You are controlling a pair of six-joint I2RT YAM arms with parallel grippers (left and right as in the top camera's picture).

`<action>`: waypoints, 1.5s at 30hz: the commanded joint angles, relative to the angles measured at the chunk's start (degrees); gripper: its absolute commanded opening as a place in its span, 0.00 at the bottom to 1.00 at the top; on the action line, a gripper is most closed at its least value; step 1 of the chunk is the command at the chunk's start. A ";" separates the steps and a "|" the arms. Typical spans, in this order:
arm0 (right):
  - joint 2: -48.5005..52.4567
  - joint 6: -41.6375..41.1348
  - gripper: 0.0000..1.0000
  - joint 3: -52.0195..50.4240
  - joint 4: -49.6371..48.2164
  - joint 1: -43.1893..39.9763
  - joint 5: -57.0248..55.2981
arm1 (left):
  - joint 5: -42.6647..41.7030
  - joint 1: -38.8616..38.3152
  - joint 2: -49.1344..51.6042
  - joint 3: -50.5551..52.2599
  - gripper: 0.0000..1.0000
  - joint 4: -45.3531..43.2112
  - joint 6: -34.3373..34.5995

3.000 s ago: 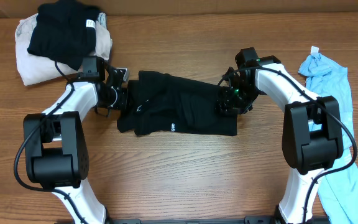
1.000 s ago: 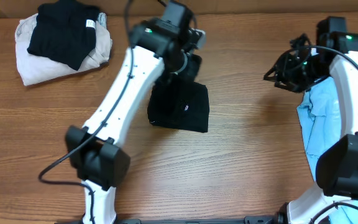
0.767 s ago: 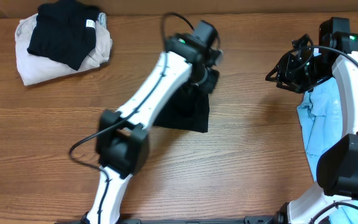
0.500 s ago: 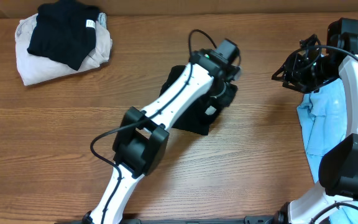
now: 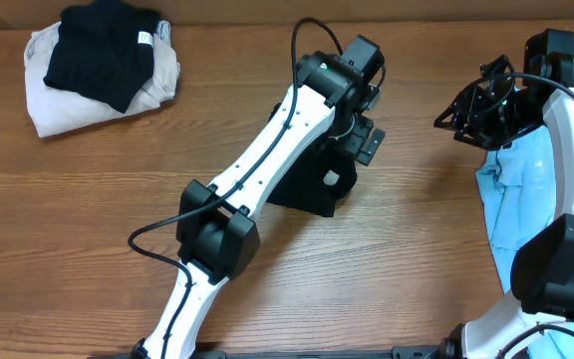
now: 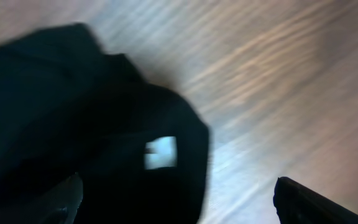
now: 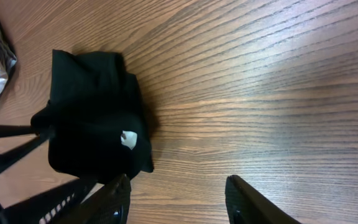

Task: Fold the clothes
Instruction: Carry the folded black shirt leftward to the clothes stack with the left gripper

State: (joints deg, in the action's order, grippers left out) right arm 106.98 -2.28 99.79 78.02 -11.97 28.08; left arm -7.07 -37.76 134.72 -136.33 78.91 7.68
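Left gripper (image 5: 367,143), jaws wide apart and seemingly empty in its blurred view, hangs over the upper right edge of the folded black shirt (image 5: 312,197) at mid-frame, far nearer than the parted right gripper (image 5: 458,115)

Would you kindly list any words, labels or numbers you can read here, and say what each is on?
No text can be read.
White mark on the black shirt: too blurred to read.
White tag on the folded black garment, far-left pile: too small to read.
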 commanded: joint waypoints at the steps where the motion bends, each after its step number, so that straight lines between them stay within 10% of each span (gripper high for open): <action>1: -0.90 0.66 0.53 1.20 -0.11 -0.04 -0.11 | 5.84 -0.28 0.02 2.82 1.00 -1.27 -5.68; 28: -0.90 0.83 0.54 1.16 -0.04 -0.04 -1.05 | 13.53 -3.52 0.55 33.24 1.00 -18.14 -10.32; 40: -0.90 0.83 0.55 1.16 -0.09 -0.04 -1.66 | 13.68 -3.45 0.61 33.75 0.04 -17.70 -10.32; 45: -0.90 0.83 0.55 1.16 -0.31 -0.04 -1.66 | 14.12 -2.69 0.59 33.00 0.04 -16.46 -9.62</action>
State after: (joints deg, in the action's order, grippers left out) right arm 106.98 -1.87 99.79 78.04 -11.97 26.59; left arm 8.95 -41.47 132.05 -105.80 60.40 -2.96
